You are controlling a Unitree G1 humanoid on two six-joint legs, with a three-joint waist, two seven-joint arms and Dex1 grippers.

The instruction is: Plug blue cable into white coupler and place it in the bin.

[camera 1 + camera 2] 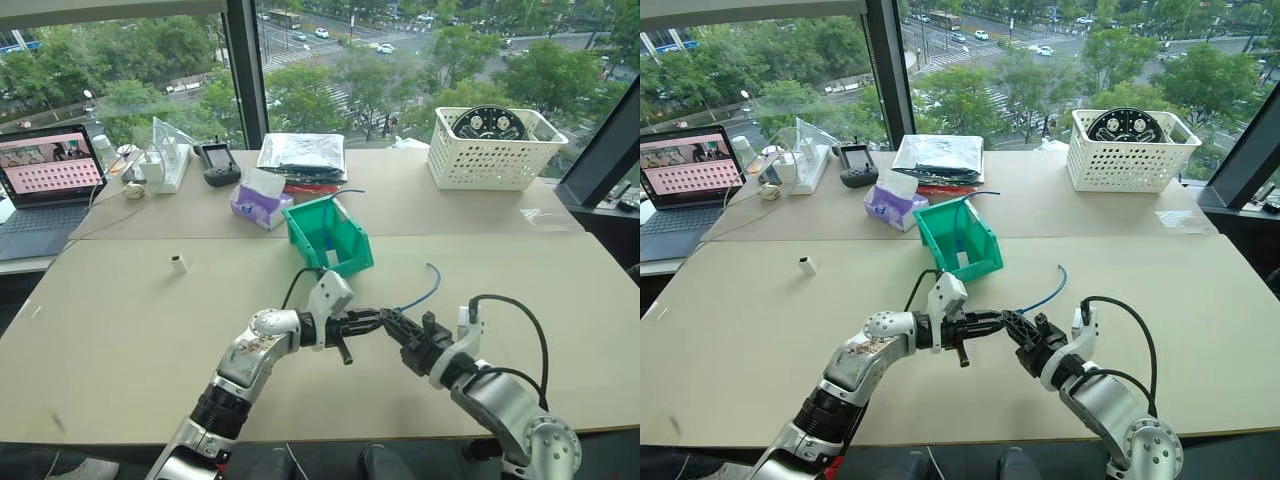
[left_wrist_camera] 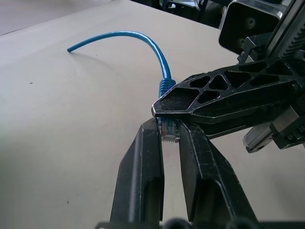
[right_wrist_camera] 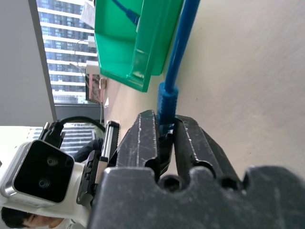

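Both end effectors clamp the blue cable (image 2: pixel 157 52) plug: left end effector (image 2: pixel 170 131) on the tip, right end effector (image 3: pixel 165 125) behind. The white coupler (image 1: pixel 179 263) lies far left; keep one firm hold, freeing the other to fetch it.

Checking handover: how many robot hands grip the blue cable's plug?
2. The left hand pinches the thin light-blue cable's clear plug; the right hand clamps just behind it, above the beige table.

laptop (image 1: pixel 45 185); white basket (image 1: pixel 495 150); tissue box (image 1: pixel 260 200)
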